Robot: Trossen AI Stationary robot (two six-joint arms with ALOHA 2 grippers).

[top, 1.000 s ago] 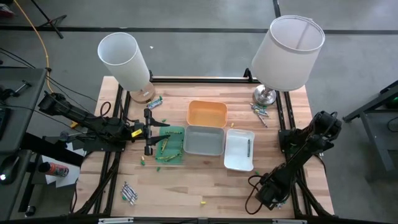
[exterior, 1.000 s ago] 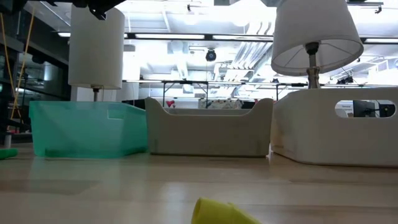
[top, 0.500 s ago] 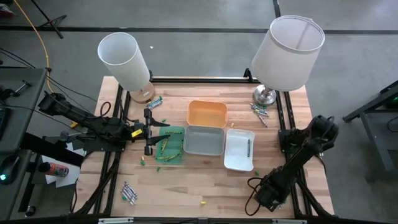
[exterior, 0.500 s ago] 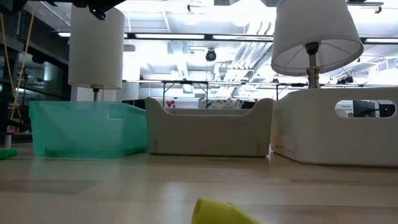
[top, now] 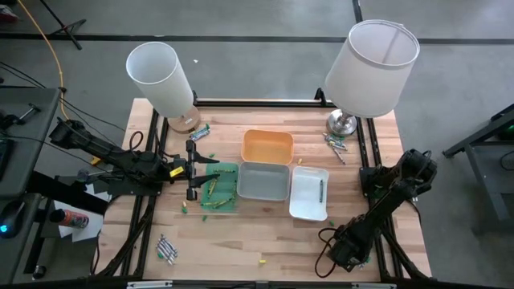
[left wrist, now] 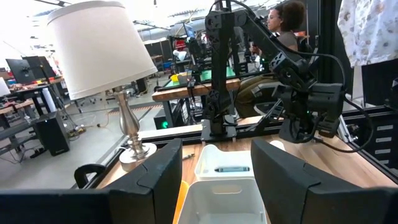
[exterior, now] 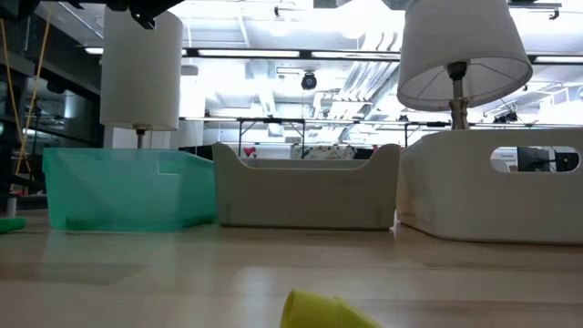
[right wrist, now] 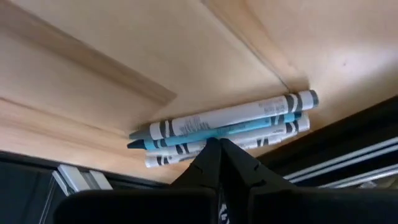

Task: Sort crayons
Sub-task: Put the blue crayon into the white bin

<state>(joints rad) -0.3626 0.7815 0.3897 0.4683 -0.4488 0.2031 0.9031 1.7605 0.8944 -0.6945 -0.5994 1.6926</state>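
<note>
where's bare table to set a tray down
Free: the front strip between the grey crayons and right gripper, holding only one yellow crayon. Crowded: the middle, around the green tray, white tray and left gripper.

crayons (top: 217, 191) lie in the left tray (top: 218, 187); one (top: 320, 189) in the right tray (top: 309, 193).

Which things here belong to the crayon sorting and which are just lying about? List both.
Job: crayons in the green tray; dark crayon in the white tray; loose crayons by the right lamp; orange tray; grey tray.
Lying about: left lamp; right lamp.
</note>
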